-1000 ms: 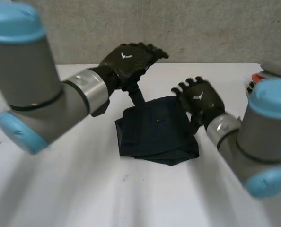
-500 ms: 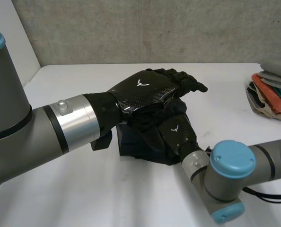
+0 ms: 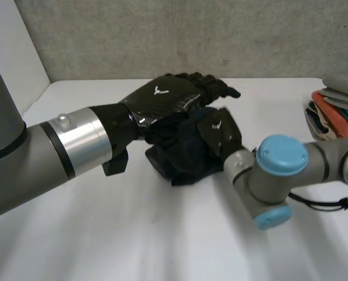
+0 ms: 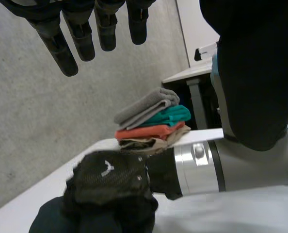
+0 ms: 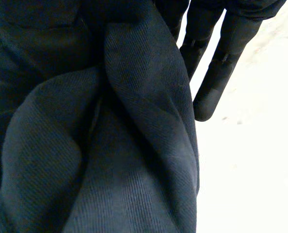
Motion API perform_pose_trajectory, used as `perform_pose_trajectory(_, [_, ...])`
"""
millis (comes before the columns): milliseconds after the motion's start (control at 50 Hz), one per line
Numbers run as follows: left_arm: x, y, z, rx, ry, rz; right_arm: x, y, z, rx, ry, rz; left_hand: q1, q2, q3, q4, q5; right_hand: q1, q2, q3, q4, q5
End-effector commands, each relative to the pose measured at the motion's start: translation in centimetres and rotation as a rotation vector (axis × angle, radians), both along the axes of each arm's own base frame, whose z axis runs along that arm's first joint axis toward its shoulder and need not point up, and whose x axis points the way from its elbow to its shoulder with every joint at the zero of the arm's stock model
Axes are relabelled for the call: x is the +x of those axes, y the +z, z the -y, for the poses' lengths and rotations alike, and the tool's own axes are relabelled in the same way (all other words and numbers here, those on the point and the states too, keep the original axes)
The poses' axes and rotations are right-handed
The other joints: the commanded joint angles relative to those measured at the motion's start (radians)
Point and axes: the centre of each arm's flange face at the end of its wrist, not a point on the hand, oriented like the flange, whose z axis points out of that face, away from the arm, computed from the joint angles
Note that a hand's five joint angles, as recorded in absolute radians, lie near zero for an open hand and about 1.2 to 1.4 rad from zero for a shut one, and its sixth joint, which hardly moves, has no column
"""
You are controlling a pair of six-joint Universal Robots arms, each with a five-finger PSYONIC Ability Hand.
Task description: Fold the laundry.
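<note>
The cloth [image 3: 183,159] lay bunched in the middle of the table [image 3: 162,234]. The right hand [image 3: 219,132] had its right side gathered up, fingers curled round the fabric. The left hand [image 3: 165,100] hovered just above the cloth, fingers straight, holding nothing. A stack [image 3: 338,111] of folded laundry sat well apart, at the table's right edge.

The left arm [image 3: 21,170] and right arm [image 3: 332,161] are thick grey tubes. The right one carries a round light-blue cap [image 3: 281,153], and a shiny silver band [image 3: 77,143] sits just behind the left hand [image 3: 165,99]. That hand and the right hand [image 3: 218,133] are black with a woven texture and a small white mark on the back.
</note>
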Motion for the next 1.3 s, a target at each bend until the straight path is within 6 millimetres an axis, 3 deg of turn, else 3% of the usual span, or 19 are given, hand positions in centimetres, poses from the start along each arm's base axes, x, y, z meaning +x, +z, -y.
perform_pose_trajectory(20, [0.0,2.8,0.6,-0.058,0.036,-0.09,-1.4,10.0,4.1,-0.176,-0.05,0.243,-0.008,-0.03,-0.024,-0.03,-0.048,0.373,0.234,0.247,0.202,0.311])
perform_pose_trajectory(80, [0.1,3.9,0.8,-0.071,0.065,-0.127,-3.0,13.4,5.7,-0.233,-0.076,0.31,-0.008,-0.03,-0.024,-0.03,-0.048,0.373,0.234,0.247,0.202,0.311])
perform_pose_trajectory(160, [0.2,5.4,1.2,-0.089,0.098,-0.182,-6.8,18.5,8.5,-0.324,-0.13,0.391,-0.008,-0.03,-0.024,-0.03,-0.048,0.373,0.234,0.247,0.202,0.311])
perform_pose_trajectory(260, [0.3,6.2,1.2,-0.109,0.102,-0.21,-14.2,23.4,13.3,-0.429,-0.16,0.443,-0.008,-0.03,-0.024,-0.03,-0.048,0.373,0.234,0.247,0.202,0.311])
perform_pose_trajectory(320, [0.3,6.0,1.2,-0.105,0.102,-0.207,-18.2,24.3,15.5,-0.45,-0.165,0.446,-0.008,-0.03,-0.024,-0.03,-0.048,0.373,0.234,0.247,0.202,0.311])
perform_pose_trajectory(360, [0.2,5.8,1.2,-0.1,0.099,-0.202,-22.3,24.8,17.4,-0.459,-0.169,0.453,-0.008,-0.03,-0.024,-0.03,-0.048,0.373,0.234,0.247,0.202,0.311])
perform_pose_trajectory(460, [0.2,4.6,1.2,-0.074,0.102,-0.181,-29.4,22.2,20.8,-0.399,-0.17,0.427,-0.008,-0.03,-0.024,-0.03,-0.048,0.373,0.234,0.247,0.202,0.311])
perform_pose_trajectory(480, [0.2,4.2,1.2,-0.067,0.102,-0.174,-31.4,20.3,21.7,-0.361,-0.165,0.399,-0.008,-0.03,-0.024,-0.03,-0.048,0.373,0.234,0.247,0.202,0.311])
perform_pose_trajectory(540, [0.2,3.5,1.2,-0.058,0.1,-0.165,-34.0,16.9,22.7,-0.28,-0.151,0.365,-0.008,-0.03,-0.024,-0.03,-0.048,0.373,0.234,0.247,0.202,0.311])
perform_pose_trajectory(560, [0.1,3.1,1.3,-0.052,0.097,-0.159,-35.6,14.5,23.2,-0.231,-0.151,0.351,-0.008,-0.03,-0.024,-0.03,-0.048,0.373,0.234,0.247,0.202,0.311])
perform_pose_trajectory(620, [0.0,2.3,1.3,-0.04,0.095,-0.15,-37.6,10.7,23.6,-0.153,-0.151,0.339,-0.008,-0.03,-0.024,-0.03,-0.048,0.373,0.234,0.247,0.202,0.311])
perform_pose_trajectory(640, [0.0,1.8,1.3,-0.033,0.096,-0.144,-38.8,8.2,23.6,-0.1,-0.158,0.337,-0.008,-0.03,-0.024,-0.03,-0.048,0.373,0.234,0.247,0.202,0.311])
perform_pose_trajectory(740, [-0.1,0.6,1.4,-0.009,0.096,-0.12,-40.0,1.5,22.9,0.015,-0.131,0.305,-0.008,-0.03,-0.024,-0.03,-0.048,0.373,0.234,0.247,0.202,0.311])
perform_pose_trajectory(800, [-0.2,0.3,1.2,0.002,0.093,-0.113,-39.8,-1.1,22.2,0.053,-0.127,0.271,-0.008,-0.03,-0.024,-0.03,-0.048,0.373,0.234,0.247,0.202,0.311])
perform_pose_trajectory(860, [-0.2,0.2,1.0,0.002,0.09,-0.112,-39.5,-1.7,22.0,0.056,-0.139,0.255,-0.008,-0.03,-0.024,-0.03,-0.048,0.373,0.234,0.247,0.202,0.311])
perform_pose_trajectory(1020, [-0.1,0.8,0.6,-0.02,0.085,-0.108,-39.1,0.8,22.3,0.013,-0.244,0.285,-0.008,-0.03,-0.024,-0.03,-0.048,0.373,0.234,0.247,0.202,0.311])
perform_pose_trajectory(1040, [-0.1,0.9,0.4,-0.021,0.082,-0.107,-39.2,1.3,22.1,0.016,-0.285,0.298,-0.008,-0.03,-0.024,-0.03,-0.048,-0.145,-0.284,-0.271,-0.316,-0.207])
perform_pose_trajectory(1080, [-0.1,1.1,0.1,-0.025,0.08,-0.107,-39.3,1.8,21.8,0.022,-0.33,0.307,-0.008,-0.03,-0.024,-0.03,-0.048,-0.834,-0.973,-0.96,-1.005,-0.896])
perform_pose_trajectory(1300, [0.0,2.4,-1.2,-0.047,0.062,-0.134,-38.4,8.0,16.8,0.023,-0.467,0.254,-0.008,-0.03,-0.024,-0.03,-0.048,-0.849,-0.988,-0.975,-1.02,-0.911])
